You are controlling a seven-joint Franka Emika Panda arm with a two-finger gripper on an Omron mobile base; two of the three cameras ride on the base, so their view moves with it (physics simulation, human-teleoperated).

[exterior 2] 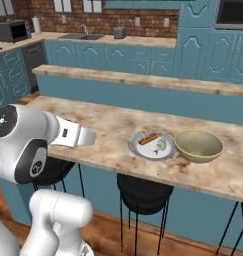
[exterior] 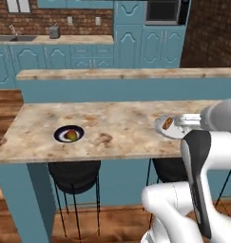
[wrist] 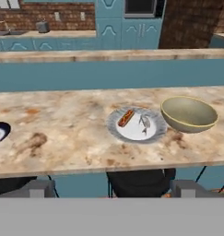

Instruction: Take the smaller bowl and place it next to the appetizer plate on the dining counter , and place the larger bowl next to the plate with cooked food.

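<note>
In front of the near edge of the dining counter point(wrist: 62, 133) the gripper point(wrist: 111, 189) is held wide open and empty. Just beyond, the plate with cooked food point(wrist: 136, 125) is seen, and the larger bowl point(wrist: 189, 114) stands touching its right side. Far left lies the appetizer plate point(exterior: 69, 135).

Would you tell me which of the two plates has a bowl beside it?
The pale plate with cooked food: the larger bowl sits right beside it. The dark appetizer plate stands alone.

Beige-orange marbled stone dining counter point(wrist: 76, 133) looks polished; larger bowl point(wrist: 189, 114) seems matt ceramic.
</note>
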